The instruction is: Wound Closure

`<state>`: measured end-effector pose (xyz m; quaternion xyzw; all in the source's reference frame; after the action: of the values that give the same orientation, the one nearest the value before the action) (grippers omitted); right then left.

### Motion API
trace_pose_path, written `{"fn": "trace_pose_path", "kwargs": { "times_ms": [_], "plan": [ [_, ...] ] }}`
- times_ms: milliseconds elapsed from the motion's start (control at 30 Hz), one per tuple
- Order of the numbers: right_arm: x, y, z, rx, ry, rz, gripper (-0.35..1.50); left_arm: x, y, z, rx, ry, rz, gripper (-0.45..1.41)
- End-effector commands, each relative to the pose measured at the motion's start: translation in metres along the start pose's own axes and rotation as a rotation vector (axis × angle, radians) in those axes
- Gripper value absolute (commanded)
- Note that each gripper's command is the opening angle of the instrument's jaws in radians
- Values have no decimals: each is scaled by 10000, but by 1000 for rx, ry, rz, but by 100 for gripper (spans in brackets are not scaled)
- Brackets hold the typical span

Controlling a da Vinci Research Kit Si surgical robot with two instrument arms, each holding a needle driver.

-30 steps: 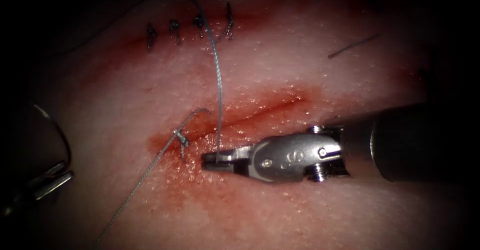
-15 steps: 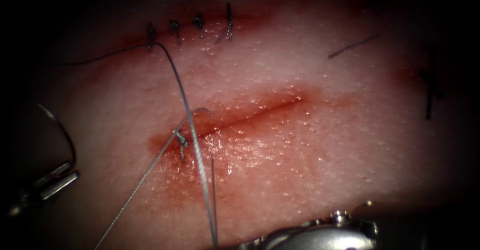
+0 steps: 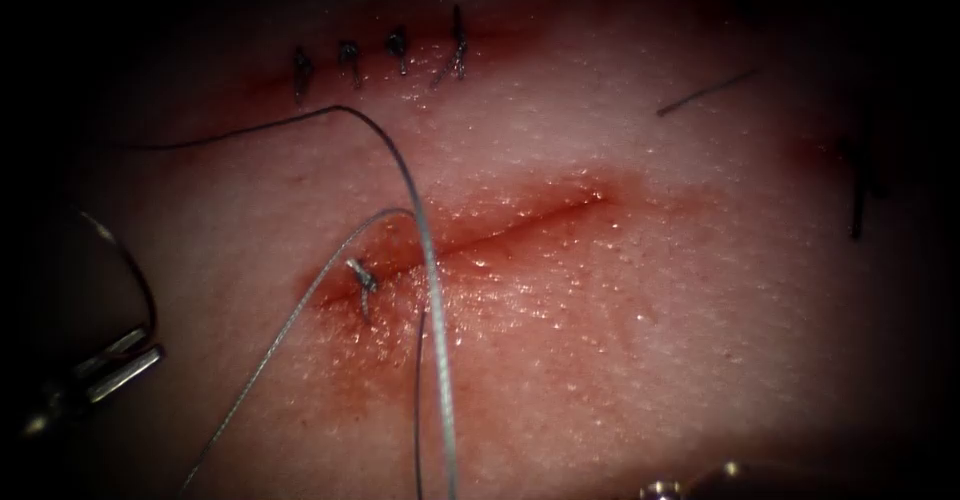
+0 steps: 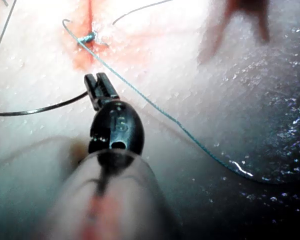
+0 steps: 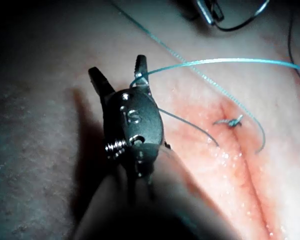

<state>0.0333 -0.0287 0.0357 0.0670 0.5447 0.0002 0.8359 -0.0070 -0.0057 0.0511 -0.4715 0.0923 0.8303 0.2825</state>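
While in left tool, needle free

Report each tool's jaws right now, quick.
Left tool: jaws shut on the needle, held near one end, off the tissue.
Right tool: jaws open, the thread draped across one jaw, nothing gripped.

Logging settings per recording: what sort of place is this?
Likely a suturing practice bench: tissue with a cut, knotted thread. Left end effector holds the needle near one end, outside the tissue; right end effector open, empty.
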Motion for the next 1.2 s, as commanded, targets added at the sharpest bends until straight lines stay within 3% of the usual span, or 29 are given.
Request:
{"fn": "trace_pose_path", "kwargs": {
  "times_ms": [33,233,467,733,833,867,933,1200],
  "plan": [
    [-20,18,8,-17,-8,-17,125,-4,8,4,-2,0,-1,-45],
    [-71,54,15,-60,-39,-19,126,-6,8,5,-2,0,6,-45],
    [-123,70,42,-75,-47,-46,126,-11,8,7,-3,-5,12,-45],
    [-159,79,69,-82,-75,-52,121,-13,8,8,-3,-6,14,-45],
    [-164,82,69,-68,-70,-38,99,-13,8,8,-3,-7,14,-45],
    [-165,82,69,-60,-64,-27,61,-13,8,8,-3,-7,14,-45],
    [-165,80,66,-17,-37,-24,-35,-13,8,8,-3,-7,14,-45],
    [-153,71,46,-26,-52,-15,-35,-13,8,8,-2,-7,14,-45]
  ]
}}
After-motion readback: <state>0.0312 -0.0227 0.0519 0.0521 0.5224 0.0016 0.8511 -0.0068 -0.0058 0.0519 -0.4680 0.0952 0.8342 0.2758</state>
